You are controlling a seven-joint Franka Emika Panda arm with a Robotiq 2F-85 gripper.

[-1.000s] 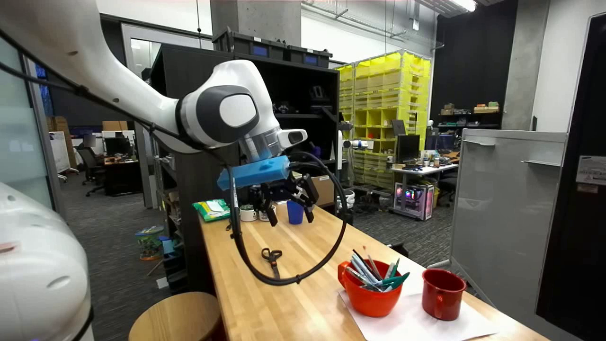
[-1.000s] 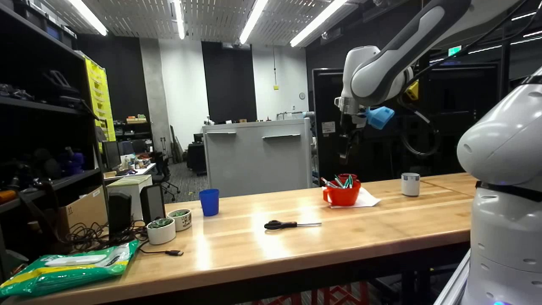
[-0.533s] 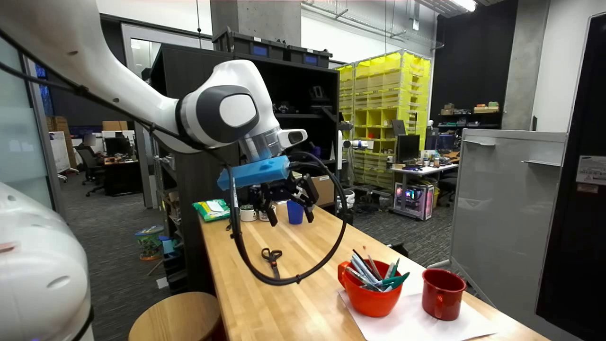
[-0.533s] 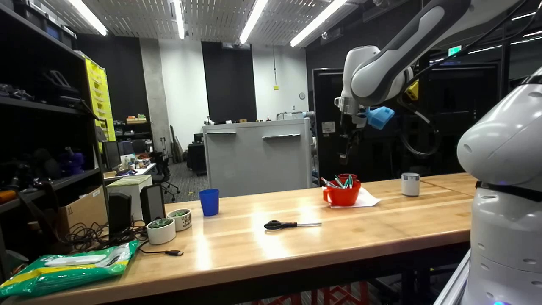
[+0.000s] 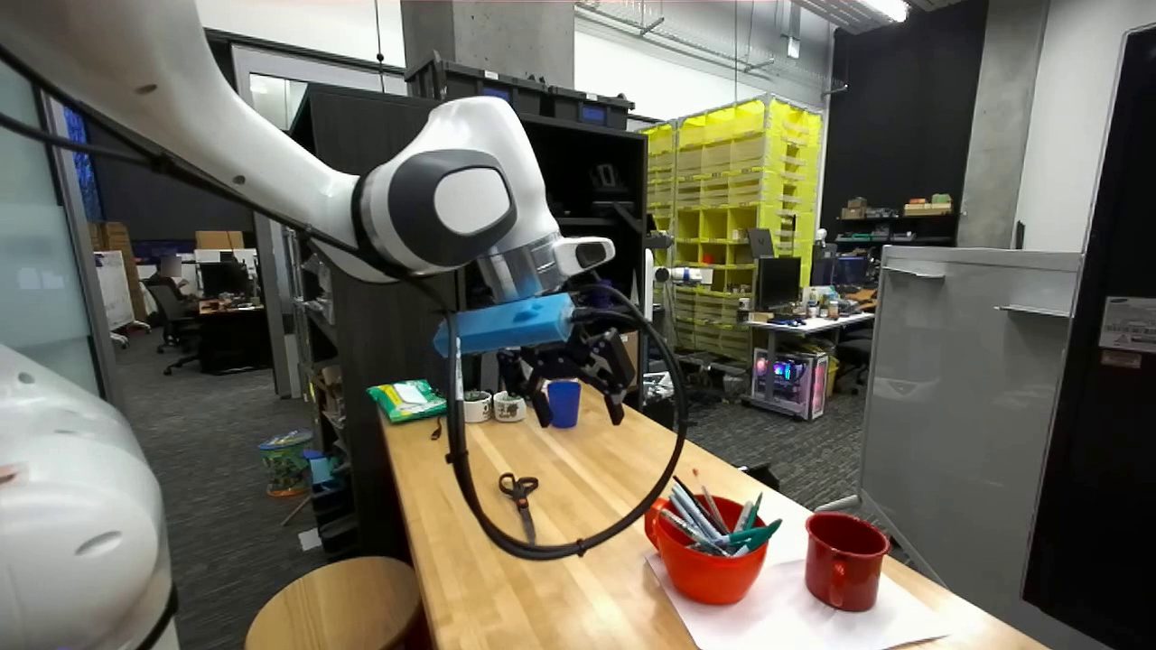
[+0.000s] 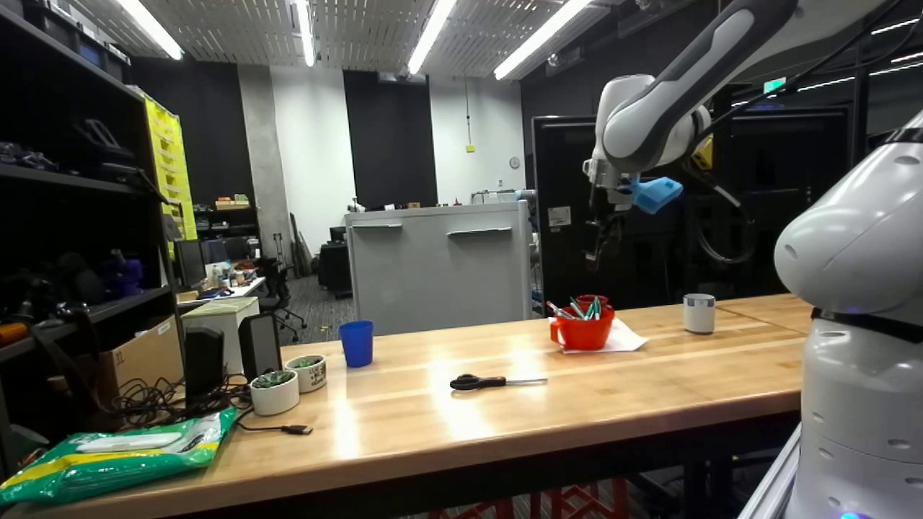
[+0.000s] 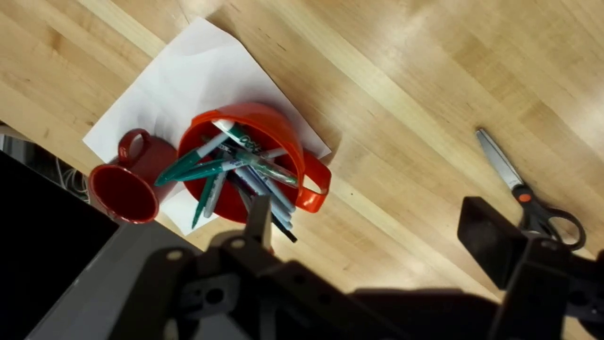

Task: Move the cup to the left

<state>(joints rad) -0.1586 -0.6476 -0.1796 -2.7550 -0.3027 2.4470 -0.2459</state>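
Wrist view: your fingers blurred, base of your gripper cut off by bottom edge. Fingers mask parts of scissors and pens beneath; most pen lettering too small to read. Exterior view: lower than your gripper, orange-red bowl hides most of dark red mug. Well apart from gripper, walls of blue cup hide its floor; view's edge cuts green packet.

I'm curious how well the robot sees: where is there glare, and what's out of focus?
In an exterior view, white glare streaks the wooden table, some near the scissors; in the wrist view, pale shine toward the upper right, and blurry-edged gripper fingers.
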